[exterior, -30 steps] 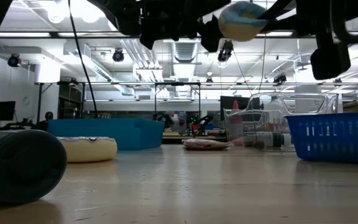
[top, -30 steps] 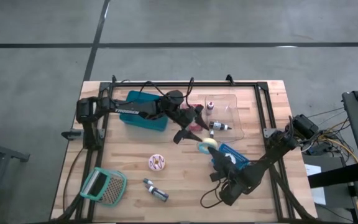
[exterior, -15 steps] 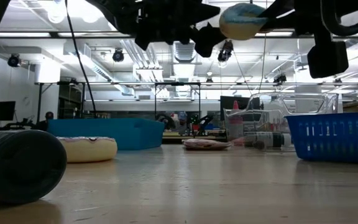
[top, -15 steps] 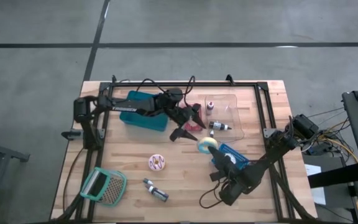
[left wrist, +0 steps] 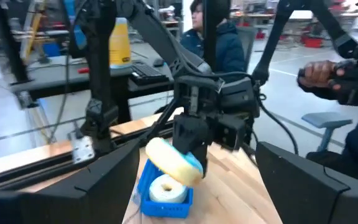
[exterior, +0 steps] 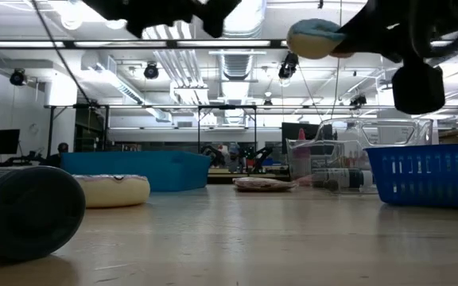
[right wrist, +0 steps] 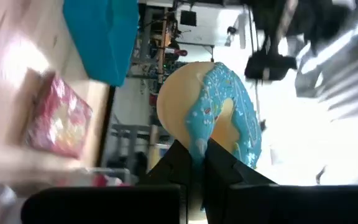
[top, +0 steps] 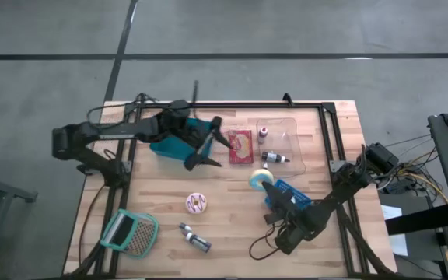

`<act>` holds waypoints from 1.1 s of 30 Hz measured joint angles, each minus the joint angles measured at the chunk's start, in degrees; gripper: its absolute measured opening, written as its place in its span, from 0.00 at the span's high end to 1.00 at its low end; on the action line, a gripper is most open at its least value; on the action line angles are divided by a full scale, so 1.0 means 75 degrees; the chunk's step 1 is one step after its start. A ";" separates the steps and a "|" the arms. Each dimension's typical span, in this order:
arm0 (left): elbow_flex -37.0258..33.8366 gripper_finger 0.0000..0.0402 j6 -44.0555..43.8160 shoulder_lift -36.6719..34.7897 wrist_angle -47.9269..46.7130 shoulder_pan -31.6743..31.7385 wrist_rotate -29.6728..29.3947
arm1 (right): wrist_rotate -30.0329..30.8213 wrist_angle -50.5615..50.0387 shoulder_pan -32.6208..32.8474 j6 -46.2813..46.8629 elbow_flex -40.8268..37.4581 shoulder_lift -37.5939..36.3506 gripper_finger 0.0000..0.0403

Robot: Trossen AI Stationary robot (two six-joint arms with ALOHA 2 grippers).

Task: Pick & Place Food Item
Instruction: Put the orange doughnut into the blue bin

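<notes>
My right gripper [top: 264,187] is shut on a yellow doughnut with blue icing [top: 260,178], high above the table by the far left corner of the blue basket [top: 292,196]. The doughnut also shows in the low view [exterior: 316,38] and the left wrist view [left wrist: 169,160]. A white doughnut [left wrist: 165,188] lies in the basket. A pink-iced doughnut [top: 197,204] lies on the table. My left gripper [top: 208,148] is open and empty, over the edge of the teal bin [top: 173,141]. My right gripper pinches the doughnut's ring at one side [right wrist: 199,144] between its two fingers, only at their free ends. The fingers come slanting from the table's near right side. The doughnut is lifted clear of the table and the basket, its icing on one face, tilted.
A red food packet [top: 240,146] lies flat between the teal bin and a clear tray [top: 286,132] that holds small bottles. A dark bottle [top: 195,238] and a green strainer [top: 129,232] lie near the front left. A black frame rims the table.
My left gripper has drawn back from over the red packet toward the table's left edge and risen, staying open. The packet now lies uncovered where it was. My right gripper has kept the doughnut aloft in about the same place.
</notes>
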 joint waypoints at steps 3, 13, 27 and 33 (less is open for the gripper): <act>-0.0782 0.18 -0.0108 -0.0747 0.0268 0.0000 -0.0282 | -0.0139 0.0002 -0.0011 0.1320 -0.0003 -0.0120 0.98; -0.3192 0.18 -0.1102 -0.2454 0.2255 -0.0003 -0.1089 | -0.2070 -0.0347 -0.0382 0.3163 0.0000 -0.1138 0.98; -0.3994 0.18 -0.1444 -0.1994 0.3078 -0.0308 -0.1952 | -0.6439 -0.3415 -0.0733 0.7192 0.0029 -0.3162 0.98; -0.3806 0.18 -0.1413 -0.1570 0.3298 -0.0321 -0.2010 | -0.8426 -0.4071 -0.0676 0.8208 0.0025 -0.3109 0.98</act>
